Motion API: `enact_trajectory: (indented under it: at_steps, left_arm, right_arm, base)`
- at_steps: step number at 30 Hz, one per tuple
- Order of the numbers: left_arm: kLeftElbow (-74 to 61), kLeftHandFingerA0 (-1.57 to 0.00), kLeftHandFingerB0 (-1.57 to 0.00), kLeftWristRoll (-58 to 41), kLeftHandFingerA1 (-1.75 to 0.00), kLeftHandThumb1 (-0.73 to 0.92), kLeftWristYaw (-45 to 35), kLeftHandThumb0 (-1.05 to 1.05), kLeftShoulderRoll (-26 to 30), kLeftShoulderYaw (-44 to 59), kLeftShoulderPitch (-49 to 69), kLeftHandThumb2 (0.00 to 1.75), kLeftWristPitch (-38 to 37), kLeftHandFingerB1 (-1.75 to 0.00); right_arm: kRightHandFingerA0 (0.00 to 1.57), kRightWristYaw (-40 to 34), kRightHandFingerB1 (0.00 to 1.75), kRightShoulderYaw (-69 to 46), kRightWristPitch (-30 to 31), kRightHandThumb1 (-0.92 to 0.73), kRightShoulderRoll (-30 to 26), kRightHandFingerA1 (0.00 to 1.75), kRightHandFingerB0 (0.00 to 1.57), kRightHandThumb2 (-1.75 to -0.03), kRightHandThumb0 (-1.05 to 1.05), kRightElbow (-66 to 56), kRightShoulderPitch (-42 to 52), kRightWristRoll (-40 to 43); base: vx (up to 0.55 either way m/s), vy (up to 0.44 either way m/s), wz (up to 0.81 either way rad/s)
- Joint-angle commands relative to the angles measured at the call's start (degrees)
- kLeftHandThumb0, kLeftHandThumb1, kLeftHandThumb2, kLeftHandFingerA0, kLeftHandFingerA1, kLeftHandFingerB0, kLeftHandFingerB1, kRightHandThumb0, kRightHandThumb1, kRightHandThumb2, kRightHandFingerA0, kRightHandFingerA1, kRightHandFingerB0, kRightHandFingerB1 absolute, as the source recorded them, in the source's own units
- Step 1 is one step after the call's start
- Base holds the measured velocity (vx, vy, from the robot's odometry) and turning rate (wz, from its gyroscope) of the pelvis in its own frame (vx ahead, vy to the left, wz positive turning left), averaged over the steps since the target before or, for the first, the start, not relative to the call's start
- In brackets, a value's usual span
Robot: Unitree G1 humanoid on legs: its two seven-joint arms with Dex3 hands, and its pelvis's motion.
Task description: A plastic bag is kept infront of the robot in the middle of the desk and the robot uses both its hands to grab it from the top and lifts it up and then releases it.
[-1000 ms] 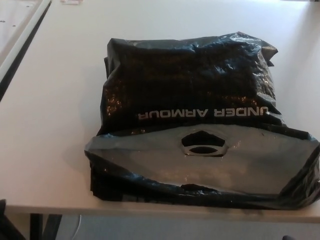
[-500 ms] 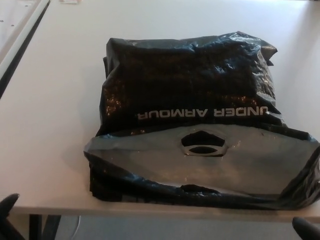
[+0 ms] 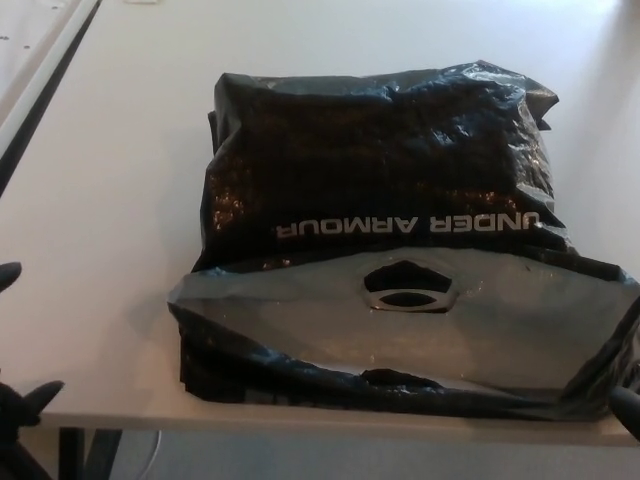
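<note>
Lying flat in the middle of the white table (image 3: 110, 200), the glossy black plastic bag (image 3: 380, 190) with upside-down white lettering is almost reaching the near edge with its grey handle flap (image 3: 400, 330). Broad bare tabletop is stretching open to its left and behind it, with a narrower strip on its right. The left robot hand (image 3: 18, 400) is showing at the bottom-left corner, fingers spread, touching nothing. The right robot hand (image 3: 628, 410) is only peeking in at the bottom-right edge; I cannot tell its state.
</note>
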Motion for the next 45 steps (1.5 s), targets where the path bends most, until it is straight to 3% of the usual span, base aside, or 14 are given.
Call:
enact_trajectory:
  at_steps: [1, 4, 15, 16, 18, 33, 36, 37, 38, 39, 40, 43, 44, 45]
  left_arm:
    - [3.1, -0.34, -0.22, 4.3, -0.76, 0.35, 1.0, -0.4, 0.3, -2.1, -2.1, 0.61, -1.7, -0.66]
    - [4.0, -0.39, -0.2, 4.1, -0.73, 0.23, 0.9, -0.29, -0.1, -2.6, -2.6, 0.74, -1.9, -0.63]
    - [3.3, -0.41, -0.24, 5.4, -0.73, 0.23, 1.7, -0.27, -5.6, -6.2, -2.7, 0.75, -0.8, -0.63]
    - [2.5, -0.39, -0.26, 5.1, -0.79, 0.36, 1.1, -0.34, -6.3, -6.6, -2.6, 0.51, -0.5, -0.68]
    - [0.9, -0.41, -0.27, 5.0, -0.79, 0.36, 0.9, -0.34, -7.3, -7.5, -2.2, 0.51, 0.4, -0.68]
    - [-13.4, -0.48, -0.3, 6.2, -0.72, 0.29, -1.6, -0.38, -14.8, -17.0, 0.3, 0.63, 14.3, -0.65]
    - [-11.2, -0.66, -0.31, 5.2, -0.76, 0.32, -1.5, -0.36, -16.7, -17.0, -2.9, 0.5, 19.7, -0.7]
    - [-10.2, -0.84, -0.47, 5.8, -0.76, 0.33, -0.9, -0.4, -17.2, -17.2, -4.1, 0.5, 21.4, -0.67]
    - [-9.9, -0.84, -0.47, 6.2, -0.76, 0.33, -0.7, -0.4, -17.3, -17.2, -4.5, 0.5, 21.9, -0.67]
    - [-5.7, -1.51, -1.46, 5.3, -1.24, 0.39, -1.5, -0.52, -18.2, -17.0, -7.1, 0.66, 24.2, -1.2]
    - [-4.0, -1.51, -1.53, 5.0, -1.36, 0.45, -1.5, -0.35, -18.7, -16.8, -7.9, 0.96, 25.8, -1.37]
    - [1.9, -1.51, -1.52, 2.9, -1.36, 0.56, -2.5, -0.31, -19.6, -15.2, -9.9, 1.02, 28.2, -1.36]
    - [4.1, -1.57, -1.56, 2.0, -1.24, 0.5, -3.1, -0.38, -19.8, -14.5, -10.9, 0.67, 29.3, -1.24]
    - [5.5, -1.57, -1.56, 1.9, -1.24, 0.5, -3.3, -0.38, -19.8, -14.1, -11.5, 0.67, 29.5, -1.24]
  right_arm:
    - [0.29, 2.2, 0.35, 0.9, 2.6, -0.39, -1.3, 0.42, 0.1, -0.7, -0.61, 5.9, -2.7, 4.9]
    - [0.29, 2.0, 0.35, 1.0, 2.5, -0.4, -1.0, 0.43, 0.1, -0.71, -0.63, 8.0, -3.6, 5.3]
    - [0.29, 3.7, 0.36, 4.5, 8.1, -0.43, 4.5, 0.45, 0.07, -0.75, -0.66, 17.0, -4.2, 9.3]
    - [0.3, 3.3, 0.35, 4.8, 8.0, -0.44, 4.6, 0.46, 0.08, -0.76, -0.67, 18.0, -4.2, 8.6]
    - [0.29, 3.0, 0.36, 5.3, 7.6, -0.44, 4.5, 0.45, 0.07, -0.76, -0.67, 19.5, -4.1, 7.9]
    - [0.31, 2.8, 0.34, 10.0, 7.3, -0.46, 5.7, 0.46, 0.07, -0.77, -0.66, 28.3, -5.0, 7.7]
    - [0.33, 3.1, 0.33, 11.4, 9.0, -0.46, 6.3, 0.46, 0.07, -0.77, -0.67, 28.8, -5.9, 7.3]
    - [0.34, 3.2, 0.35, 11.7, 9.1, -0.46, 6.7, 0.47, 0.07, -0.77, -0.66, 29.6, -6.2, 7.5]
    - [0.34, 3.1, 0.35, 11.8, 9.0, -0.46, 6.8, 0.47, 0.07, -0.77, -0.66, 29.9, -6.3, 7.6]
    - [0.46, 2.5, 0.27, 12.1, 8.8, -0.6, 7.4, 0.37, 0.16, -0.58, -0.57, 33.3, -7.4, 7.4]
    - [0.42, 2.8, 0.28, 12.3, 8.5, -0.64, 7.6, 0.36, 0.16, -0.59, -0.54, 34.7, -7.5, 7.8]
    - [0.43, 3.3, 0.29, 12.2, 7.5, -0.66, 8.6, 0.35, 0.18, -0.6, -0.53, 38.2, -7.2, 9.4]
    - [0.45, 3.4, 0.29, 12.0, 6.8, -0.65, 8.8, 0.36, 0.21, -0.59, -0.52, 39.8, -7.2, 9.9]
    - [0.45, 3.7, 0.29, 11.9, 6.3, -0.65, 9.0, 0.36, 0.21, -0.59, -0.52, 40.7, -7.4, 10.5]
  base:
    - [0.0, 0.0, 0.0]
    - [0.0, 0.0, 0.0]
    - [0.0, 0.0, 0.0]
    - [0.0, 0.0, 0.0]
    - [0.0, 0.0, 0.0]
    - [0.0, 0.0, 0.0]
    - [0.0, 0.0, 0.0]
    - [0.0, 0.0, 0.0]
    - [0.0, 0.0, 0.0]
    - [0.0, 0.0, 0.0]
    - [0.0, 0.0, 0.0]
    - [0.0, 0.0, 0.0]
    - [0.0, 0.0, 0.0]
    - [0.0, 0.0, 0.0]
